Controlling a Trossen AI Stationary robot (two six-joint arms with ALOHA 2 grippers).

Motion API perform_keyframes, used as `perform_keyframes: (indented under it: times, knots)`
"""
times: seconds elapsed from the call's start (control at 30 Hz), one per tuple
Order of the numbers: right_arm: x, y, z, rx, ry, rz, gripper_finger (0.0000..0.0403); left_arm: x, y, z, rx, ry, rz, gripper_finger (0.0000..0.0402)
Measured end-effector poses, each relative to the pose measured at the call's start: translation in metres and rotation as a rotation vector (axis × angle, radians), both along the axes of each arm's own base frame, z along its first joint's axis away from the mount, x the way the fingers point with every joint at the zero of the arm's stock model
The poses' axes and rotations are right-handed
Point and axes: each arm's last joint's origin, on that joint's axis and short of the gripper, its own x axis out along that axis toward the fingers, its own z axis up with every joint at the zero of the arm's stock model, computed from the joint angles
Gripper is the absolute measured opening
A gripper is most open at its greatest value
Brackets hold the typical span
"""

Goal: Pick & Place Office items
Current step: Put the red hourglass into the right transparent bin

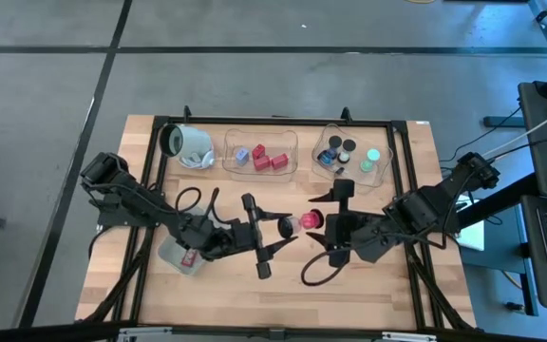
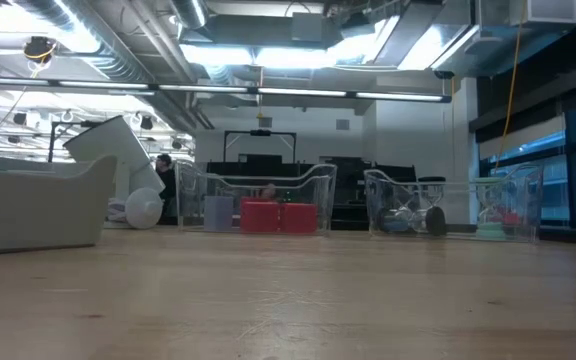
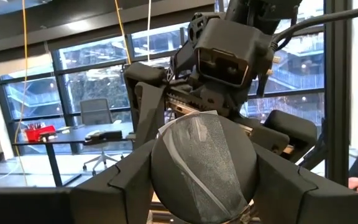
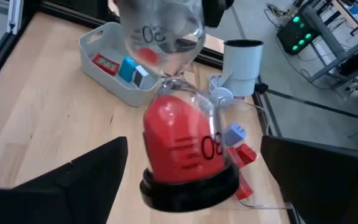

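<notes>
— Above the middle of the wooden counter [image 1: 283,294], in the high view, what hangs between the arms?
— A clear glass sand timer with red sand and black end caps [image 1: 300,224], lying level in the air. The left pincer [image 1: 279,229] is clamped on its clear end. The right pincer [image 1: 323,231] stands at the red end with its fingers spread wide.
— And along the far edge?
— A white cylinder with a dark end [image 1: 183,144] lies on its side. Beside it is a clear plastic tray [image 1: 235,138] with red blocks [image 1: 266,160], then a second clear tray [image 1: 326,138] with short black cylinders [image 1: 342,147] and a mint-green disc [image 1: 373,154]. A grey-blue tray [image 1: 174,255] sits under the left arm.
— The low view?
— No pincers there. The red blocks [image 2: 278,215] sit in their clear tray [image 2: 313,185], the second clear tray [image 2: 383,195] is to its right, and the white cylinder [image 2: 118,150] tilts behind the grey-blue tray [image 2: 38,205].
— Left wrist view?
— The timer's round dark cap [image 3: 204,168] sits tight between the two fingers [image 3: 117,183], with the right arm facing it beyond.
— Right wrist view?
— The sand timer [image 4: 182,146] points away, black base nearest, and both fingers [image 4: 73,180] stand well clear of it. Behind it the grey-blue tray [image 4: 95,37] holds small boxy gadgets [image 4: 128,68], near the white cylinder [image 4: 242,62].
</notes>
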Motion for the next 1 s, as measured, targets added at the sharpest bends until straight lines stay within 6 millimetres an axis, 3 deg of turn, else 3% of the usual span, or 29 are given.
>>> perform_keyframes:
  times: [0.37, 0.73, 1.0]
  knots:
    - [-0.0001, 0.0004, -0.0003, -0.012, 0.015, 0.026, 0.0313, -0.0005, -0.0007, 0.0021, 0.013, -0.019, -0.022, 0.0212]
    - [-0.0001, 0.0008, -0.0005, -0.003, 0.020, 0.039, 0.0213, -0.0004, -0.0007, 0.0020, 0.014, -0.019, -0.021, 0.0212]
    - [0.0002, 0.0008, -0.0003, 0.000, 0.017, 0.037, 0.0213, -0.0005, -0.0007, 0.0020, 0.015, -0.018, -0.016, 0.0218]
